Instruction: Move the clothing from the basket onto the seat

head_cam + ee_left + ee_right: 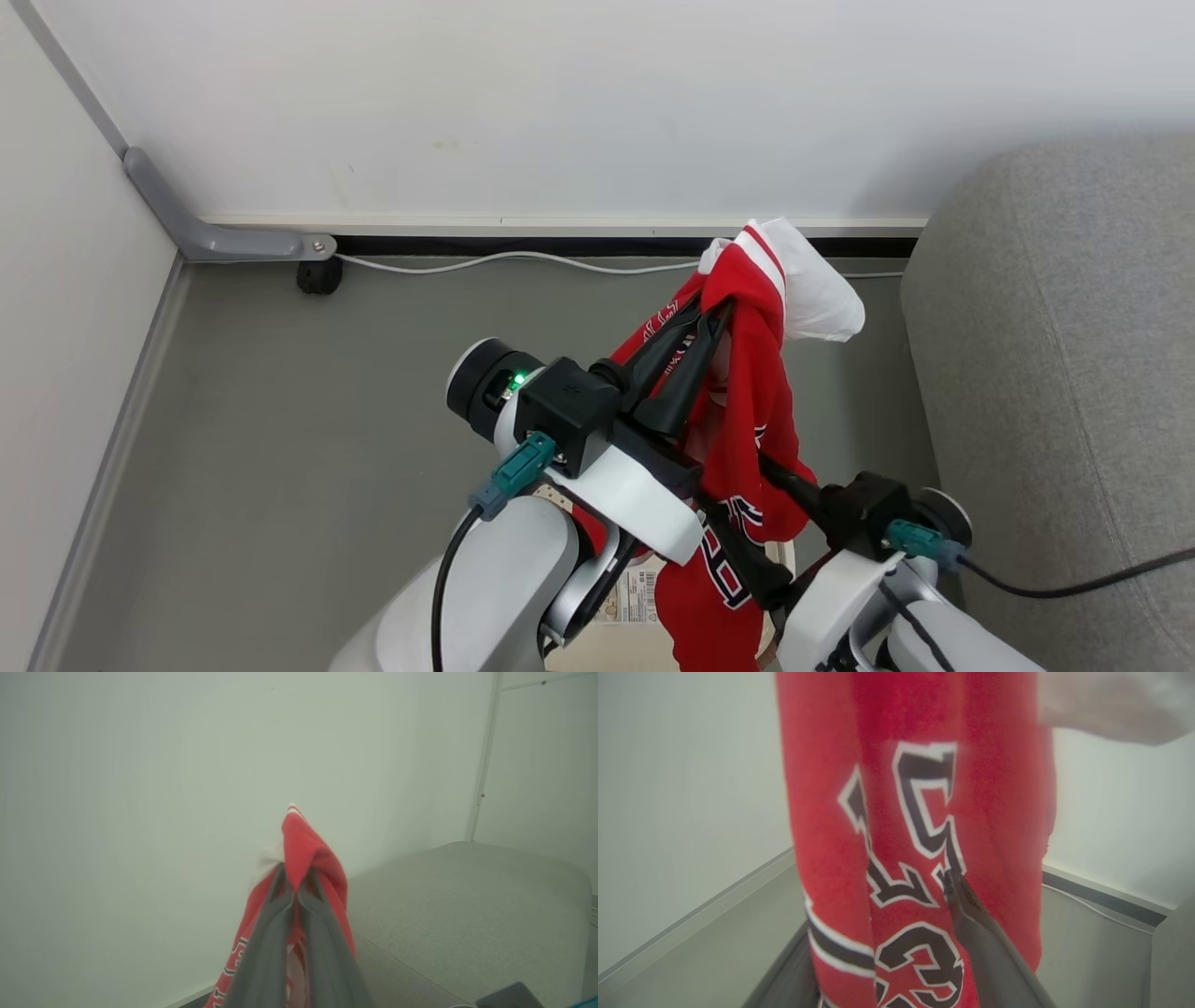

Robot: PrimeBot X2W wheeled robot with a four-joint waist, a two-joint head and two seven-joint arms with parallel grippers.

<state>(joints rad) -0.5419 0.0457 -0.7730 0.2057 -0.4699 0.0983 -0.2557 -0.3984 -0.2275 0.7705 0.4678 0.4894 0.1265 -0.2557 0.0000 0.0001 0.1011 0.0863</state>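
Clothing [761, 392] hangs clamped at the left gripper [719, 315] tips

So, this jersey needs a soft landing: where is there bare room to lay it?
The seat, right of the hanging clothing, is bare grey fabric. The floor beside the left wall is bare too. Crowded: low centre, where the left fingers hold the clothing above the basket.

Lab-like room: white partition walls [560, 93], grey floor [280, 448], sofa [1055, 373].
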